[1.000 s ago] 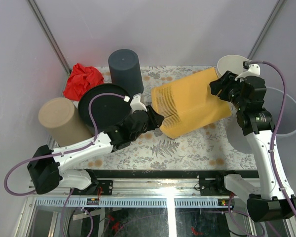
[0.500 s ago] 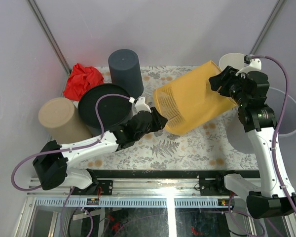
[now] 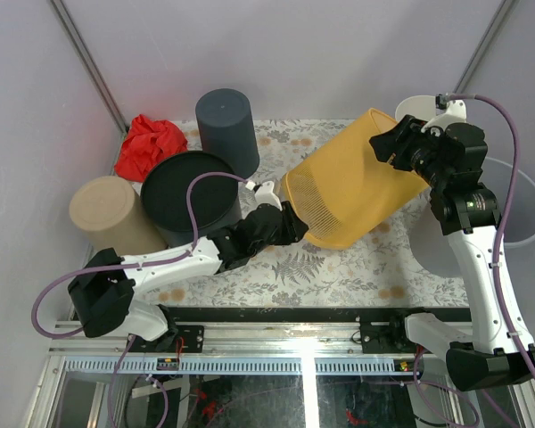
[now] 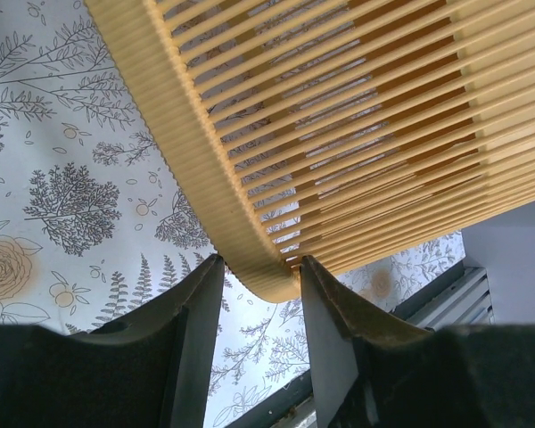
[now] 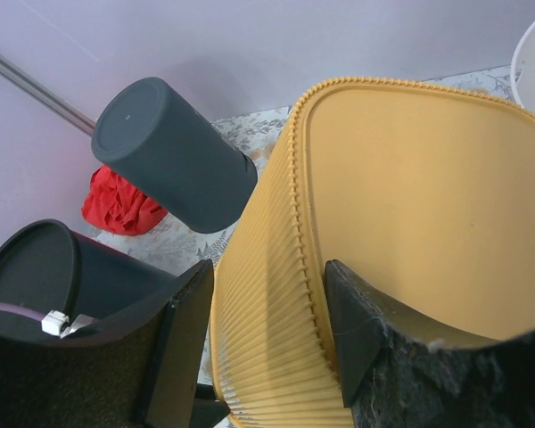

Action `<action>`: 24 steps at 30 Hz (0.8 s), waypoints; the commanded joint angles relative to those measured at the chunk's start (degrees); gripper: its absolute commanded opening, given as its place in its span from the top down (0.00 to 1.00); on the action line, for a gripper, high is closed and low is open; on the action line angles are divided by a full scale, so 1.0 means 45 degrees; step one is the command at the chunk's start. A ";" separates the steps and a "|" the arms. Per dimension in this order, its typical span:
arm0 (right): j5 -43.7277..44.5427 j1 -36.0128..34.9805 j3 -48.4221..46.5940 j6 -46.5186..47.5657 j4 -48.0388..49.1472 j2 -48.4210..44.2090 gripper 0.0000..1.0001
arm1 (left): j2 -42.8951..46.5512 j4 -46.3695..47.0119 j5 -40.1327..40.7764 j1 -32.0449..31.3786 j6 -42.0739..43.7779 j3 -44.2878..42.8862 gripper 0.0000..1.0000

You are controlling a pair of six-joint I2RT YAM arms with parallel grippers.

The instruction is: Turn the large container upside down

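Observation:
The large container (image 3: 357,187) is a yellow ribbed bin, tilted on its side above the floral table mat, its open mouth facing the near left. My left gripper (image 3: 292,227) is shut on the lowest part of its rim; in the left wrist view the rim (image 4: 250,259) sits between the fingertips of the gripper (image 4: 259,276). My right gripper (image 3: 388,147) is shut on the bin's far base edge. In the right wrist view one finger lies on the ribbed wall (image 5: 267,294) and the other on the flat base (image 5: 410,205).
A dark grey cylinder (image 3: 226,125) and a red cloth (image 3: 150,145) stand at the back left. A black round bin (image 3: 189,192) and a tan cylinder (image 3: 107,214) are at the left. A white bowl (image 3: 419,111) sits behind the right gripper, with a white ring (image 3: 526,205) at the right edge.
The yellow bin has tipped further, its base rising at the right gripper. Its rim has moved to the right, and the left gripper has moved right with it.

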State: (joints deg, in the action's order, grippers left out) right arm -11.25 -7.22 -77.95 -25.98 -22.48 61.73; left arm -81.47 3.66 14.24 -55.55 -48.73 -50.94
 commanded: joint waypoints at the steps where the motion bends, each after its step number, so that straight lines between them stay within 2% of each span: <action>1: -0.1290 -0.0347 -0.0554 -0.0278 -0.0101 -0.0069 0.41 | -0.0108 0.2398 -0.0130 -0.0098 0.0167 -0.0265 0.62; 24: -0.1366 -0.0628 0.0485 -0.0241 0.0269 0.0060 0.41 | -0.1322 0.2978 0.0276 -0.0085 0.0033 -0.0099 0.62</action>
State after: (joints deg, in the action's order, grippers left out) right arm -15.94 -9.47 -76.16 -26.63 -22.11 62.00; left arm -86.43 12.14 14.02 -55.55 -48.80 -50.87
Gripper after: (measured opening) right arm 0.590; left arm 0.379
